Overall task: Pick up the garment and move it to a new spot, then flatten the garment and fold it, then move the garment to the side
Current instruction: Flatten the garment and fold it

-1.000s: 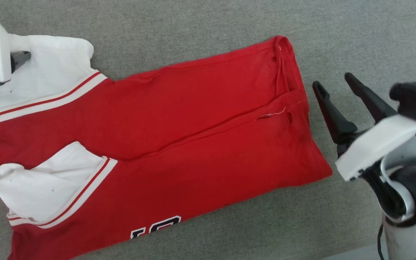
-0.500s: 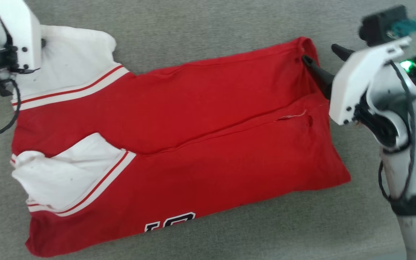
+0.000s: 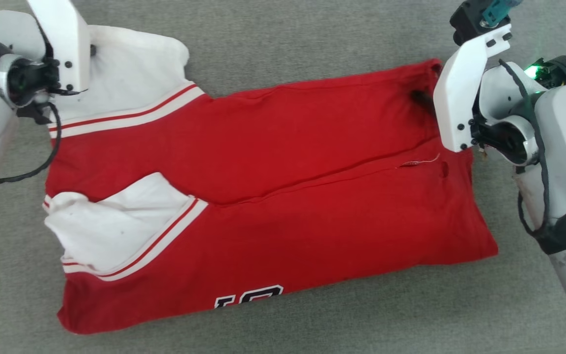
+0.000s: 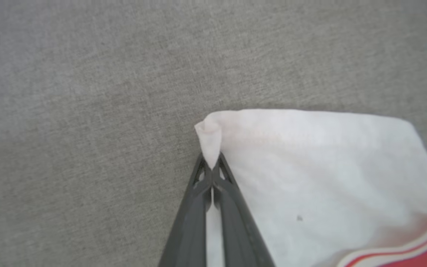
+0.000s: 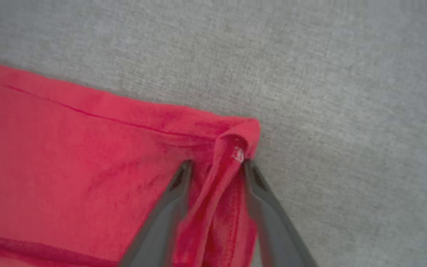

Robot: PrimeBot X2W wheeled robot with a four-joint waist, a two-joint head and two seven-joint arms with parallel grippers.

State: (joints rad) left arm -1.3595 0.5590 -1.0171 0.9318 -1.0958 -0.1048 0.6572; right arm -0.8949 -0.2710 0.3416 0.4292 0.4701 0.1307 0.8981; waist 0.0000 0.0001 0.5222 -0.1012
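Note:
The garment (image 3: 288, 196), a red jersey with white sleeves and striped trim, lies folded lengthwise on the grey cloth surface, part of its number print (image 3: 248, 297) showing at the near edge. My left gripper (image 4: 210, 163) is shut on the corner of the far white sleeve (image 4: 310, 185); in the head view its white wrist plate (image 3: 62, 44) covers it. My right gripper (image 5: 217, 165) is open, its fingers (image 5: 258, 193) standing on either side of the raised hem fold (image 5: 235, 148) at the garment's far right corner. A dark fingertip (image 3: 418, 96) shows there in the head view.
Grey woven fabric (image 3: 312, 29) spreads under and around the garment. A second white sleeve (image 3: 116, 226) lies folded onto the red body near the left end. A loose thread and a small hole (image 3: 442, 169) mark the hem seam. My right forearm (image 3: 563, 172) stands at the right edge.
The head camera has shifted, so the garment sits further right in the picture. My right gripper has swung from beside the hem down onto its far corner, fingers now down around the fold.

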